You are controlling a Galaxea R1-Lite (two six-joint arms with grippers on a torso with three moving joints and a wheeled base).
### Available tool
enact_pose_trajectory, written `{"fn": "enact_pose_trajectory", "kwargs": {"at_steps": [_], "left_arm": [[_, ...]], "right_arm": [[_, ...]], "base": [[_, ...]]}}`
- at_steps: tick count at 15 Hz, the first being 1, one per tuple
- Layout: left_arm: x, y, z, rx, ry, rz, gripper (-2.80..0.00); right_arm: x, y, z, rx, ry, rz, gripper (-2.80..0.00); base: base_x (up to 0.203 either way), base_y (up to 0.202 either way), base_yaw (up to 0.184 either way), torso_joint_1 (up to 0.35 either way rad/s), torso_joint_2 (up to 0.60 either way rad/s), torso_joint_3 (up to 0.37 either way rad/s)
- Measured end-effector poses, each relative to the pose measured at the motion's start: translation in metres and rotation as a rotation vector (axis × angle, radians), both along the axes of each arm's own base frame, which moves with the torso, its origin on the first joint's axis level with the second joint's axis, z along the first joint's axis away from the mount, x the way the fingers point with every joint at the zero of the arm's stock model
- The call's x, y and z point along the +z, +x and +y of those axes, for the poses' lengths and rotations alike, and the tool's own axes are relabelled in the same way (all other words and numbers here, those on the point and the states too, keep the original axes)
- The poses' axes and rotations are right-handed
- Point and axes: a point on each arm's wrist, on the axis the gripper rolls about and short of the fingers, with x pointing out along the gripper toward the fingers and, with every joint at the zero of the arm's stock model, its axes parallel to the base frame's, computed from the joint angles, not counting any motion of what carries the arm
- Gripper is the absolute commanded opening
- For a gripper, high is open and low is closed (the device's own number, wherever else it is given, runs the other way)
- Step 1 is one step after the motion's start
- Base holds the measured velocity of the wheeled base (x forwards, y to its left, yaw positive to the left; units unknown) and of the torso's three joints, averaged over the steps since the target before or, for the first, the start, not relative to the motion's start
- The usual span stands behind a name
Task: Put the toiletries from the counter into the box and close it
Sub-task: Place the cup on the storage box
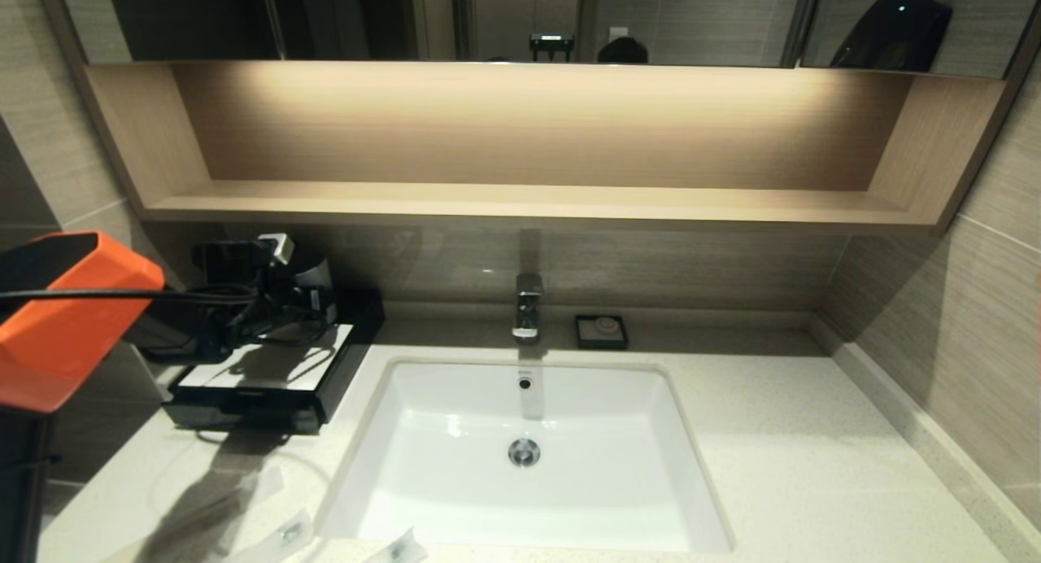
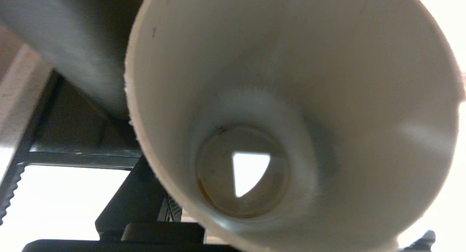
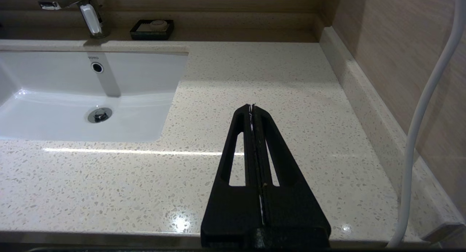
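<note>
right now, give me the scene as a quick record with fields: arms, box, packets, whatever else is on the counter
left gripper: above the box's white top, close to a pale cup
right gripper: shut, holding nothing, over the bare counter right of the basin
box: back left of the counter, near the wall
toiletries: two packets at the counter's front edge, outside the box
soap dish: beside the faucet

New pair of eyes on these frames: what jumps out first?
The orange left arm at the left edge, its hand over the black box at the counter's back left. Next, the white basin in the middle, with plastic-wrapped packets on the counter by its near left corner. The right hand sits shut above bare counter right of the basin.
</note>
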Motion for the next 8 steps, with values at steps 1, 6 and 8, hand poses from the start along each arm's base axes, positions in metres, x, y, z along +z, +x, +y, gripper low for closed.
{"fn": "enact_pose_trajectory", "kwargs": {"at_steps": [1,6,8], "left_arm": [[-0.0004,0.0002,-0.0003,0.0,-0.001,0.001,-2.8],[-0.0013,0.0038,-0.0027,-0.004,-0.007,-0.005,-2.8],[-0.0024,0.0043,-0.0021,-0.002,-0.009,-0.004,-2.8]], "right_arm": [[0.0,0.0,0.0,0.0,0.0,0.0,-2.8],[0.0,0.0,0.0,0.0,0.0,0.0,-2.8],[0.0,0.0,0.0,0.0,0.0,0.0,-2.8]], "base": [[0.0,0.0,0.0,0.0,0.0,0.0],[0.0,0.0,0.0,0.0,0.0,0.0],[0.0,0.0,0.0,0.0,0.0,0.0]]}}
